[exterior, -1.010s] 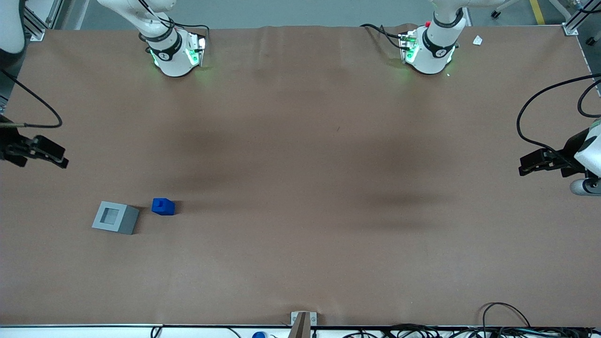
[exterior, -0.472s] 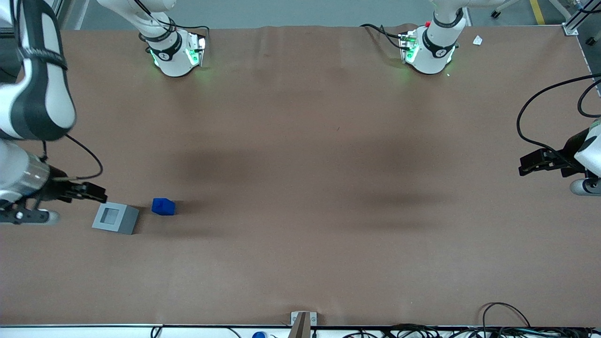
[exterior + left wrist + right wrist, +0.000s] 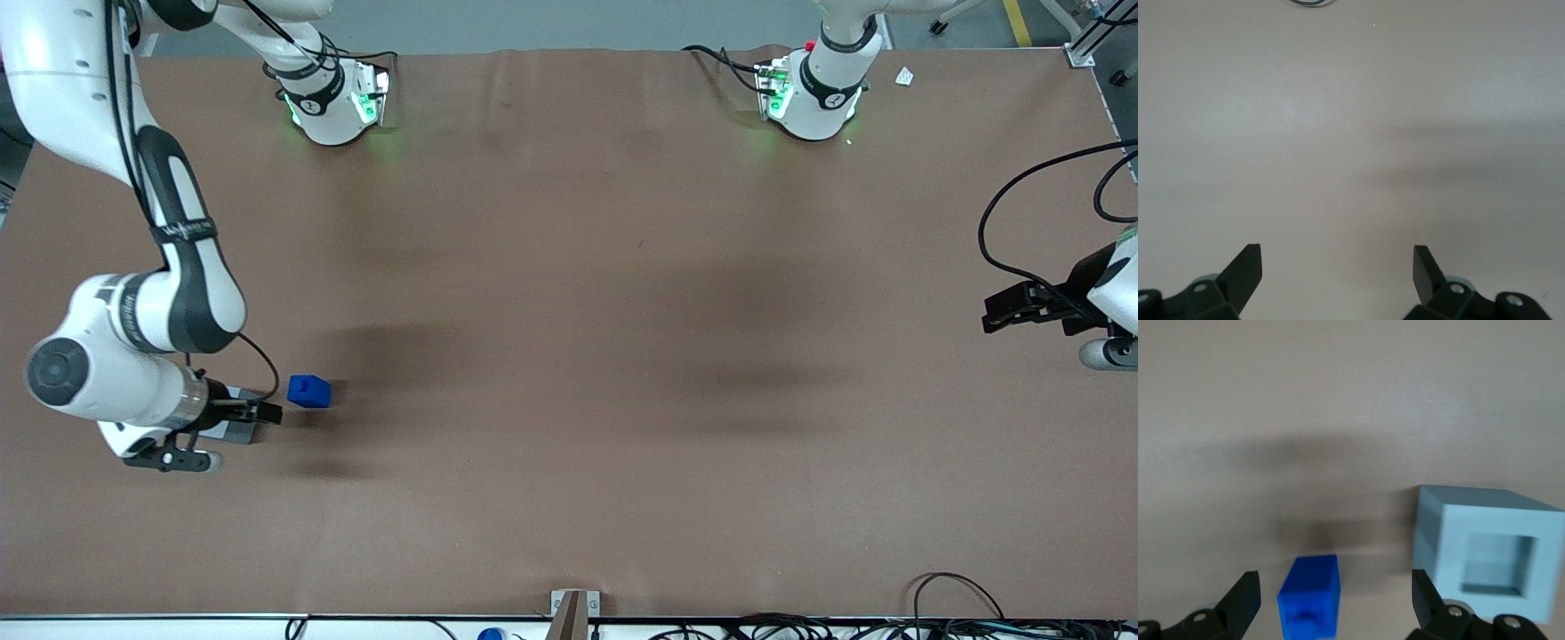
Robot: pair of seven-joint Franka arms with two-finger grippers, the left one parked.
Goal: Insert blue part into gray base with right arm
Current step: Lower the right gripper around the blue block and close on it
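Observation:
The blue part (image 3: pixel 308 391) lies on the brown table toward the working arm's end. The gray base (image 3: pixel 238 433) sits beside it, mostly covered by the right arm's wrist in the front view. My right gripper (image 3: pixel 267 412) hovers over the gray base, its tips close to the blue part without touching it. In the right wrist view the gripper (image 3: pixel 1335 580) is open and empty. The blue part (image 3: pixel 1309 597) shows between the lines of the two fingers (image 3: pixel 1245 597), stub toward the camera. The gray base (image 3: pixel 1491 553) stands beside it, its square recess facing up.
The brown table cover (image 3: pixel 569 311) stretches wide. Two arm bases (image 3: pixel 333 98) (image 3: pixel 813 93) stand at the edge farthest from the front camera. A small bracket (image 3: pixel 573 609) and cables (image 3: pixel 960 604) lie at the nearest edge.
The right arm has swung in from the table's end, passing over the gray base until the gripper hangs above the table, still short of the blue part. Both parts stay where they were.

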